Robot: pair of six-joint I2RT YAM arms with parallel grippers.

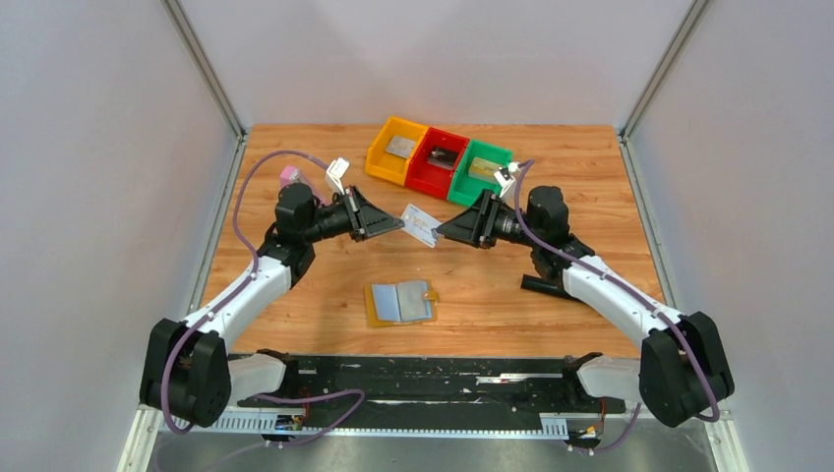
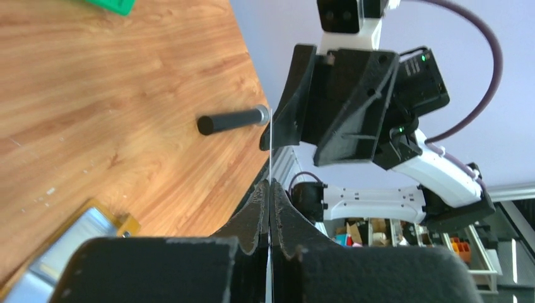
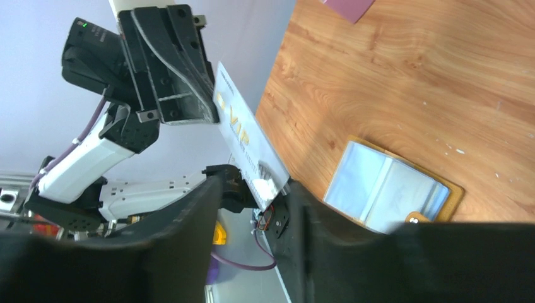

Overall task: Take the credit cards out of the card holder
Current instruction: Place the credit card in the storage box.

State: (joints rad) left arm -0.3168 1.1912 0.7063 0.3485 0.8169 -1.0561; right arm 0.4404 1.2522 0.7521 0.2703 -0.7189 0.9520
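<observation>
Clamping a credit card [image 1: 421,225] at 12 o'clock of the card holder [image 1: 400,303], the left gripper [image 1: 400,225] likely takes it from the right gripper's [image 1: 440,231] parted fingers.

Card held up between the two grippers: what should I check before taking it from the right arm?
1. Left gripper shut on the card: ok.
2. Right gripper open: ok.
3. Card's free end between the right fingers: ok.
4. Right fingers touching the card: cannot tell.
5. Card holder lying open on the table, clear of both arms: ok.
6. More cards in the holder: cannot tell.
</observation>
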